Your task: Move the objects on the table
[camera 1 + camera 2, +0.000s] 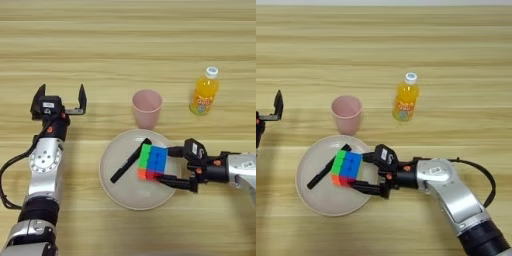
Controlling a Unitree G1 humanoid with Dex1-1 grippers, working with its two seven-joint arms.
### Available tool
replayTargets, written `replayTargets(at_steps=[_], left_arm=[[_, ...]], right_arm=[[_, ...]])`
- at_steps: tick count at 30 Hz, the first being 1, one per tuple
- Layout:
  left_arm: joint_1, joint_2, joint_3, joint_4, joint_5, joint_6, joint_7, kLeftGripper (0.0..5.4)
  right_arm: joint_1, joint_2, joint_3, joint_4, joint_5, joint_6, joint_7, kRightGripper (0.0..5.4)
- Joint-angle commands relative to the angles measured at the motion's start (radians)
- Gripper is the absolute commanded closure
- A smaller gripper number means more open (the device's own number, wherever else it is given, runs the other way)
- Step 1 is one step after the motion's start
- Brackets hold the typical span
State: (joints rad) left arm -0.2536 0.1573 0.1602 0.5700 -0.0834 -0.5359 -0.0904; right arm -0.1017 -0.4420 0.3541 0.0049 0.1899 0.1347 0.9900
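The multicoloured puzzle cube with green, blue, red and orange faces [153, 162] sits over the right half of the round beige plate [116, 187], near the middle of the light wooden plank surface [125, 55]. The right gripper [172, 167] reaches in from the right, and its two black fingers are clamped on the cube: one finger lies along the cube's far right edge, the other along its near right edge. Whether the cube's underside touches the plate cannot be told.

A slim black stick [130, 160] lies diagonally on the plate, its far end just beside the cube's green face.

The small orange drink bottle with a white cap [204, 92] stands upright on the surface, far right of the plate and well apart from the right gripper. A pink plastic cup [147, 108] stands upright just beyond the plate's far rim.

The left gripper [59, 99] is at the left of the surface, well apart from all objects, with its fingers spread apart and holding nothing.
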Motion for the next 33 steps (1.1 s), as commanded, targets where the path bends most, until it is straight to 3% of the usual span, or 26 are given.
replayTargets(at_steps=[1,8,21,27,33], left_arm=[[-0.003,-0.001,-0.002,-0.005,0.008,-0.003,0.004,0.0],[-0.001,-0.001,-0.003,-0.008,0.009,-0.002,0.004,0.0],[-0.006,-0.003,-0.004,-0.001,0.009,-0.002,0.004,0.0],[-0.01,-0.002,-0.005,0.006,0.012,-0.004,0.005,0.0],[-0.011,-0.005,-0.006,0.009,0.014,-0.007,0.008,0.0]], right_arm=[[-0.024,0.015,0.01,0.036,-0.021,-0.027,0.002,2.06],[-0.029,0.034,0.016,0.077,-0.039,-0.047,0.002,2.01],[-0.03,0.041,0.0,0.064,-0.033,-0.045,0.005,0.4],[-0.038,0.05,-0.036,-0.003,0.011,-0.027,0.0,0.03],[-0.045,0.043,-0.122,-0.143,0.119,0.03,-0.014,0.03]])
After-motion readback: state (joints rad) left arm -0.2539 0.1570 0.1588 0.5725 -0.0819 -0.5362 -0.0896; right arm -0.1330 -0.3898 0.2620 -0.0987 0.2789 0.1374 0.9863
